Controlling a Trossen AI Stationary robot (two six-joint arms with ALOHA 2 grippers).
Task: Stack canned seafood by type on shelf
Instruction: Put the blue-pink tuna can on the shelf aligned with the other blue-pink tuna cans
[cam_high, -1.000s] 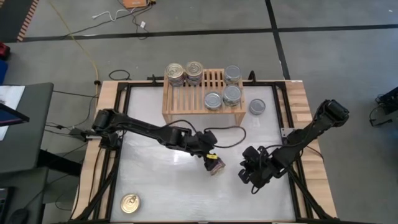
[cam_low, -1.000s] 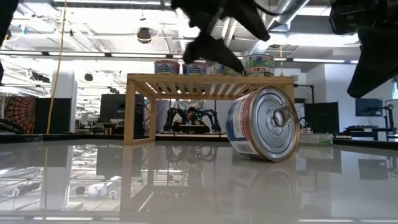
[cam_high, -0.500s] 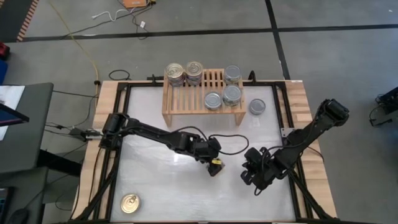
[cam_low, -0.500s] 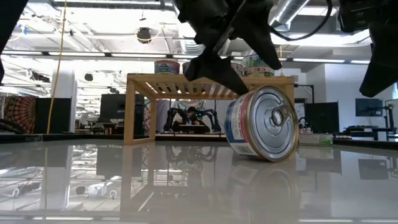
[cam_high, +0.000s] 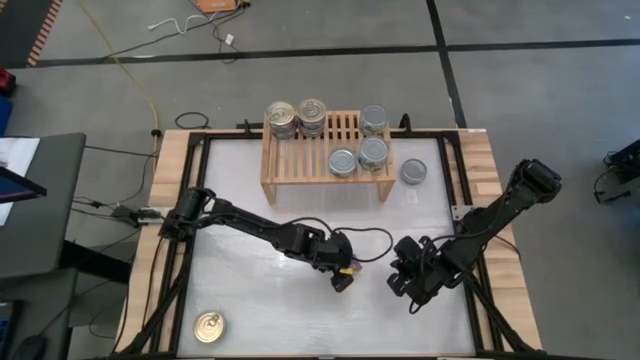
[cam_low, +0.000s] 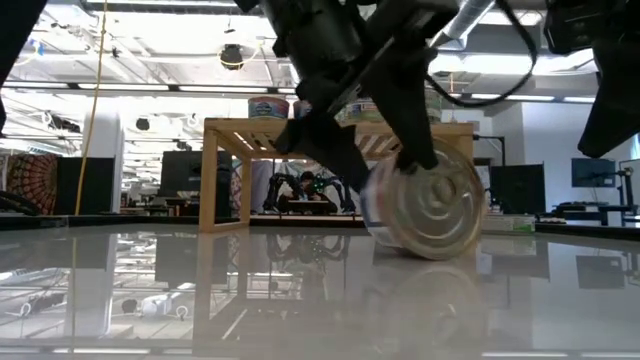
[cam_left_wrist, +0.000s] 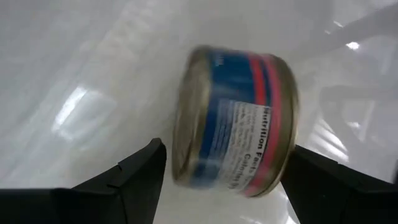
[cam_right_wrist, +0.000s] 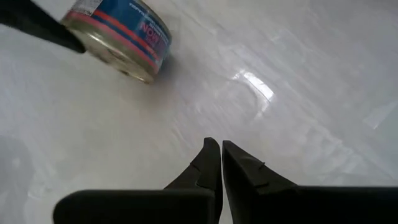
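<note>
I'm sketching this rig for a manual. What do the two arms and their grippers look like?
Both arms are black, slim, jointed links. The left arm has a thin black cable looping loose near its wrist. The left gripper has two flat, tapered black fingers; the right gripper has the same black, wedge-tipped fingers. A yellow label is visible on the left gripper.

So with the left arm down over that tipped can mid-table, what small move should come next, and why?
Probably close the left gripper on the blue-and-red can. The can lies on its side on the white table, its jaws stand open either side of it, and nothing is held yet. The right gripper waits shut nearby.
</note>
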